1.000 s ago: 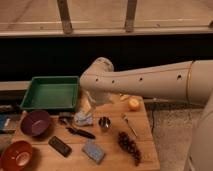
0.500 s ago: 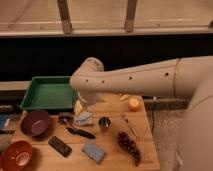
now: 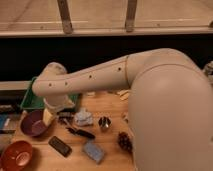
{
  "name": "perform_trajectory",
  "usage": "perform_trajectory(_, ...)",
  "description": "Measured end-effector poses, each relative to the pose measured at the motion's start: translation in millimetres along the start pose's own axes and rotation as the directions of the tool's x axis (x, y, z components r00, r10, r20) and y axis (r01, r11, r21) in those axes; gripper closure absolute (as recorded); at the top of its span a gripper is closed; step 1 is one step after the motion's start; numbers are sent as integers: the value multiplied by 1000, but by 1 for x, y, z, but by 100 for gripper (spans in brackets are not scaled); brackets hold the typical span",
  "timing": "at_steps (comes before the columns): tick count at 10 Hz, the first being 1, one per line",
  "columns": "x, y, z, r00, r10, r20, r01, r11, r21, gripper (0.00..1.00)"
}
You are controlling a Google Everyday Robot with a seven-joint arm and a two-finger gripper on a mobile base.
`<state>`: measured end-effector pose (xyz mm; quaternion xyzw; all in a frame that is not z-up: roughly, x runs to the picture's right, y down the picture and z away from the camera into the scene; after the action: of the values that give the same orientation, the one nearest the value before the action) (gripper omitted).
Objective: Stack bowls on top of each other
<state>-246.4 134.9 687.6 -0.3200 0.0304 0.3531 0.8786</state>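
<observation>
A dull purple bowl [image 3: 31, 124] sits on the left of the wooden table [image 3: 107, 102]. A glossy orange-red bowl [image 3: 15, 155] sits in front of it at the near left corner. The two bowls are apart and neither is stacked. My big cream arm [image 3: 100, 75] reaches from the right across to the left. My gripper [image 3: 51, 114] hangs below the wrist, just at the right rim of the purple bowl and well above the table. I see nothing held in it.
A green tray [image 3: 28, 101] lies behind the purple bowl, mostly hidden by the arm. A crumpled white thing [image 3: 83, 118], a small metal cup [image 3: 104, 123], a black tool [image 3: 80, 133], a black phone [image 3: 60, 146], a blue sponge [image 3: 93, 151] and a bunch of dark grapes lie mid-table.
The arm has swung left and closer to the camera, now covering much of the tray and the table's back. The gripper has moved left beside the purple bowl. The bowls have not moved.
</observation>
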Motion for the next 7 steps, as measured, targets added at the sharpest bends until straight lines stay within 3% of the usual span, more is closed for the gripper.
perform_trajectory(2, -3, 44, 10, 995, -104, 0, 104, 993, -56, 20)
perform_trajectory(3, -3, 52, 11, 993, -122, 0, 122, 990, -67, 20)
perform_trajectory(7, 0, 50, 11, 993, -116, -2, 116, 991, -68, 20)
